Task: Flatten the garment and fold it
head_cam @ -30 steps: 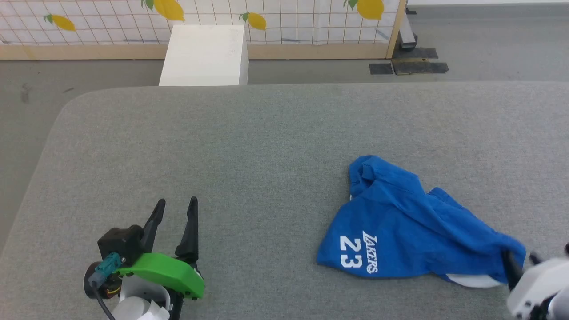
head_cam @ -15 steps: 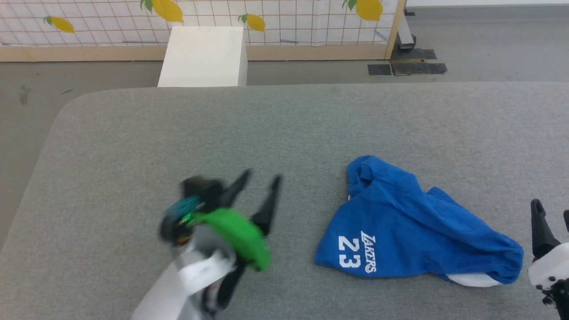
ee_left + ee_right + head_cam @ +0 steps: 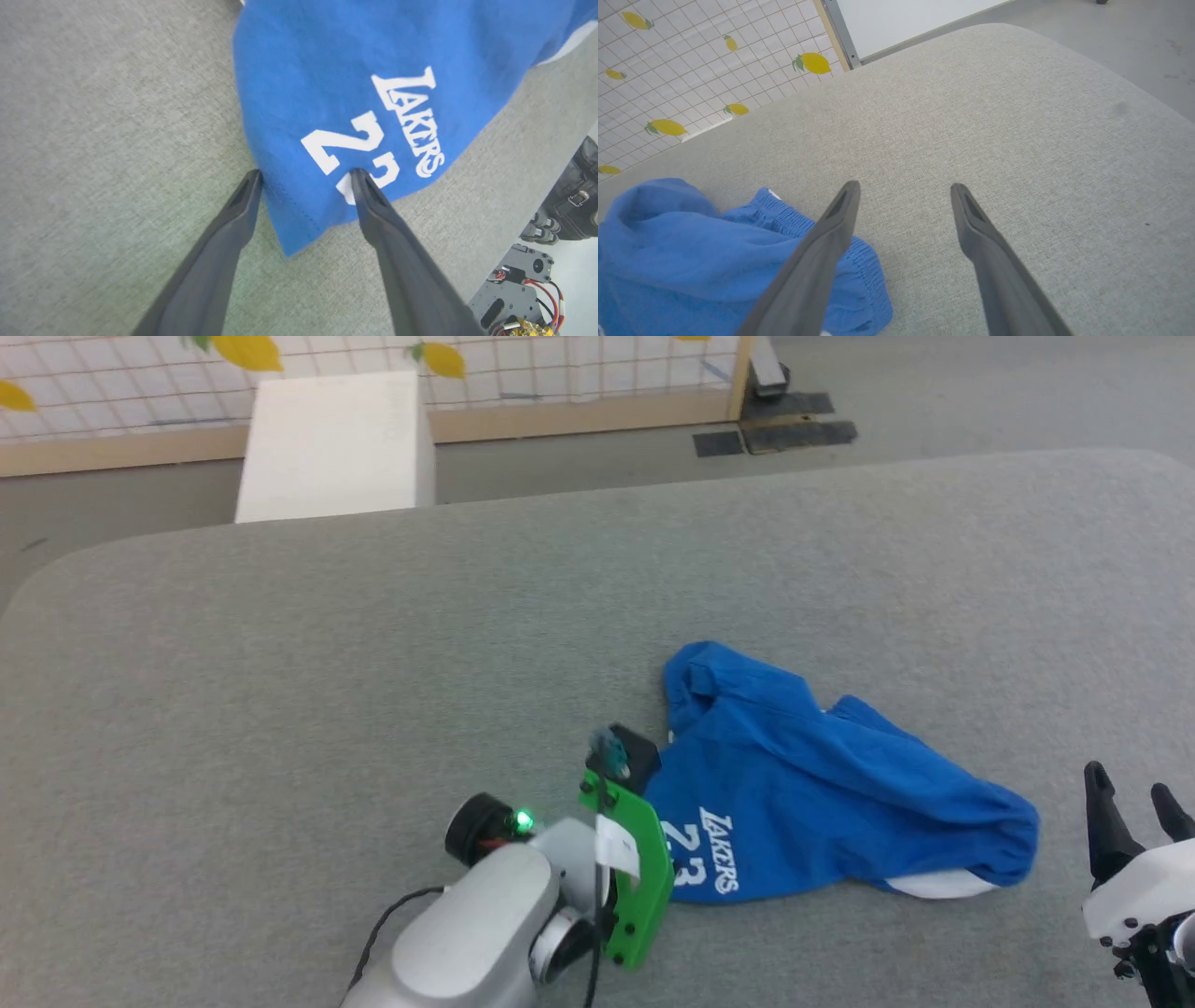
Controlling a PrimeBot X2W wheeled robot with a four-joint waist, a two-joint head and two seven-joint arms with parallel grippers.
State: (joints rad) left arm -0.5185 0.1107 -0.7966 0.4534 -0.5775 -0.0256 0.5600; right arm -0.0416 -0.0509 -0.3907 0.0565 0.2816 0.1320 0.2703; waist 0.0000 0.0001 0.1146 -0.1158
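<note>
The left hand [image 3: 306, 175], spread open, straddles the printed hem corner of the blue Lakers shorts [image 3: 822, 803], lying crumpled right of middle near the counter's [image 3: 373, 644] near edge, with the right hand [image 3: 1130, 798] released just beside them: nothing looks grasped, so flattening and folding are both left to do.

One bench [image 3: 373, 663], one pair of shorts [image 3: 822, 803], one box [image 3: 331, 448].
Left gripper [image 3: 306, 171] and right gripper [image 3: 1127, 780] make two, each with two dark fingers [image 3: 822, 261]; the shorts bear one white print.
</note>
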